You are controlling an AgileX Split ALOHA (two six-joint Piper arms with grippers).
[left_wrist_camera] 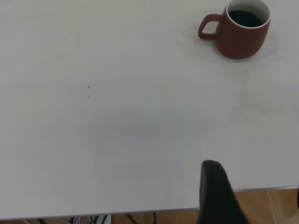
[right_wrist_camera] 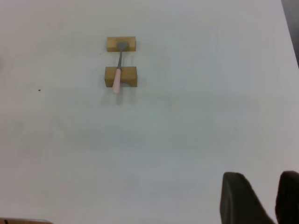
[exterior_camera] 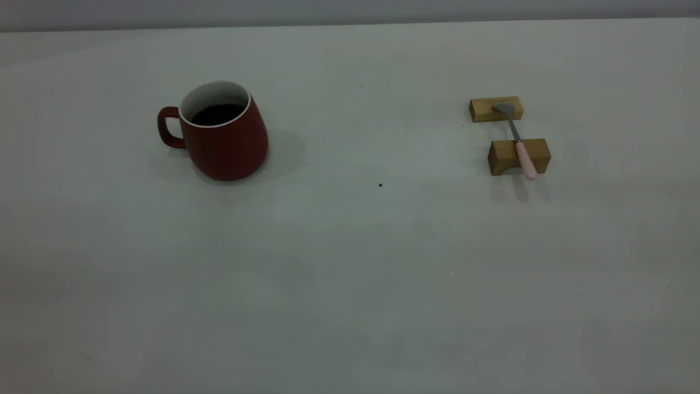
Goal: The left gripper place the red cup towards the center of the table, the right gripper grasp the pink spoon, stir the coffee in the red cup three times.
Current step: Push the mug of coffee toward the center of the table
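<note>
So: the red cup (exterior_camera: pixel 225 134) stands upright on the left half of the table (exterior_camera: pixel 350 273), loop handle pointing away from centre, the coffee (exterior_camera: pixel 217 114) dark against the white inside. We read nothing as started yet. The first move turns on that offset: the cup lies far out ahead of the left gripper (left_wrist_camera: pixel 252 198), which sits back near the table's edge, so we'd expect a long reach, then a shift rightward toward centre.

The pink spoon (exterior_camera: pixel 518 141) is well apart on the right, bridging two wooden blocks (exterior_camera: pixel 518 156): bowl on the far block, pink handle overhanging the near one. Its long axis runs front to back, handle end toward the right gripper (right_wrist_camera: pixel 266 198), the nearer arm for it.

Views differ. Exterior shows cup and spoon together but neither arm. Left wrist shows the cup and one dark finger only, but that gripper is open. Right wrist shows the spoon and two dark fingers with a gap between them, holding nothing.
</note>
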